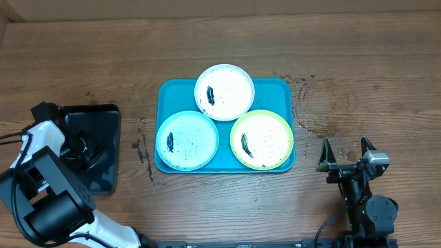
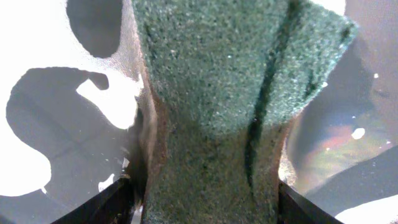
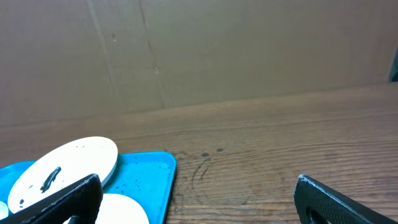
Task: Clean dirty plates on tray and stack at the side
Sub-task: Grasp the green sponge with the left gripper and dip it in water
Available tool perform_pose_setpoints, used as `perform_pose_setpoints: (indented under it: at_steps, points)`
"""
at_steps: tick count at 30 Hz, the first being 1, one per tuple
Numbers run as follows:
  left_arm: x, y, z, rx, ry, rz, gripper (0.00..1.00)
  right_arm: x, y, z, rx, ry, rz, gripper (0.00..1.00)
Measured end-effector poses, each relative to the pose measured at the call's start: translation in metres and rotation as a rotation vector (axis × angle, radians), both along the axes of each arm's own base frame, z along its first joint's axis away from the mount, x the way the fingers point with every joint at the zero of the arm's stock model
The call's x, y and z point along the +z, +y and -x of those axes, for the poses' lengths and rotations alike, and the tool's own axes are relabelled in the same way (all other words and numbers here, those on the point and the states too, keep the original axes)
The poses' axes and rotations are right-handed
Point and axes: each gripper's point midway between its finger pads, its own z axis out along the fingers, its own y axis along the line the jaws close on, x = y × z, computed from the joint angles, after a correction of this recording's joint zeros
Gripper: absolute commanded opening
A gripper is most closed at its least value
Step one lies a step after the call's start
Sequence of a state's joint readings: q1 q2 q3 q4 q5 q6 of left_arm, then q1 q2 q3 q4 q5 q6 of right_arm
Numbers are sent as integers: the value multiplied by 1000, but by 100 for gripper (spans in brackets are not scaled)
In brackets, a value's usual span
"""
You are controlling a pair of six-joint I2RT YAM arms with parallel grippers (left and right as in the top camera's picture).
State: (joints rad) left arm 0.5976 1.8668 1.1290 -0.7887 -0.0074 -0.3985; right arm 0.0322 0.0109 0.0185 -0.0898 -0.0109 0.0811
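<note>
The white plate, light blue plate and yellow-green plate are all lying on the turquoise tray, each a glossy speckled round showing dark smears. By the look of it, nothing is being wiped or stacked yet. The left gripper is pinching a coarse green sponge over the black tray. The right gripper is hovering spread wide and empty above the wooden table.

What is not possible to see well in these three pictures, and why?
Overhead: the left gripper is hidden under its own arm, above the small black tray.
Left wrist: the green scouring sponge fills the picture, covering what lies below.
Right wrist: the left edge cuts the large turquoise plastic tray; only the round white plate is clear.
</note>
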Motion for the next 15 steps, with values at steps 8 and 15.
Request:
perform_pose_setpoints:
  at_steps: [8,15]
  points:
    - [0,-4,8,-7,33,12,20,0,0,0,0,0,0,100]
    - [0,-3,7,-8,31,11,4,0,0,0,0,1,0,100]
